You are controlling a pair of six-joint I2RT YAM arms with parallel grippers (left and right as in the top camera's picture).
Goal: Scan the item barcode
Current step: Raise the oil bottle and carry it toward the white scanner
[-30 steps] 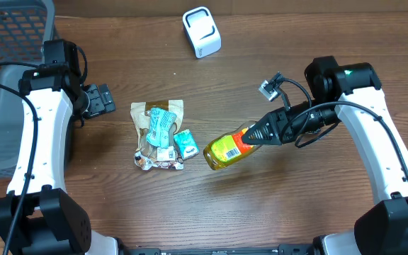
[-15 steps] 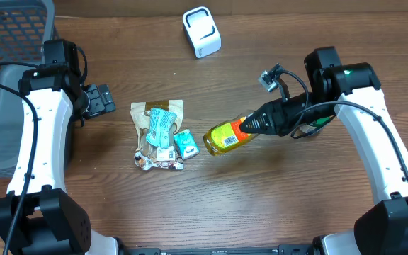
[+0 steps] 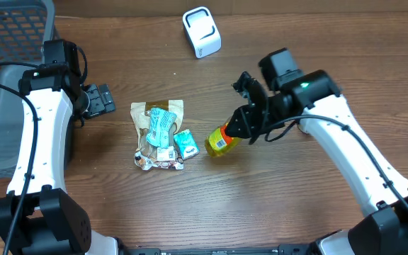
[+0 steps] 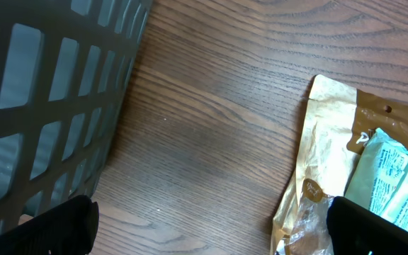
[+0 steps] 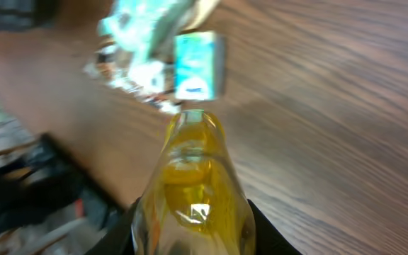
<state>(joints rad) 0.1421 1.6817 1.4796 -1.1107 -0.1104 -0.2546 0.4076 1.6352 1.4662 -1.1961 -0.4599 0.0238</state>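
A yellow bottle with a yellow and red label hangs above the table centre, and my right gripper is shut on its neck end. In the right wrist view the bottle fills the space between the dark fingers, its base pointing at a teal box. A barcode can be made out in the overhead view. A white scanner stands at the back centre. My left gripper is open over bare wood beside the basket, with nothing between its fingers.
A pile of snack packets with a teal box lies left of the bottle. The tan pouch shows in the left wrist view. A grey mesh basket fills the far left, and its wall stands close to the left gripper.
My right arm has swung left and back over the table, carrying the bottle closer to the teal box and turning it more end-on. The left arm has not moved.
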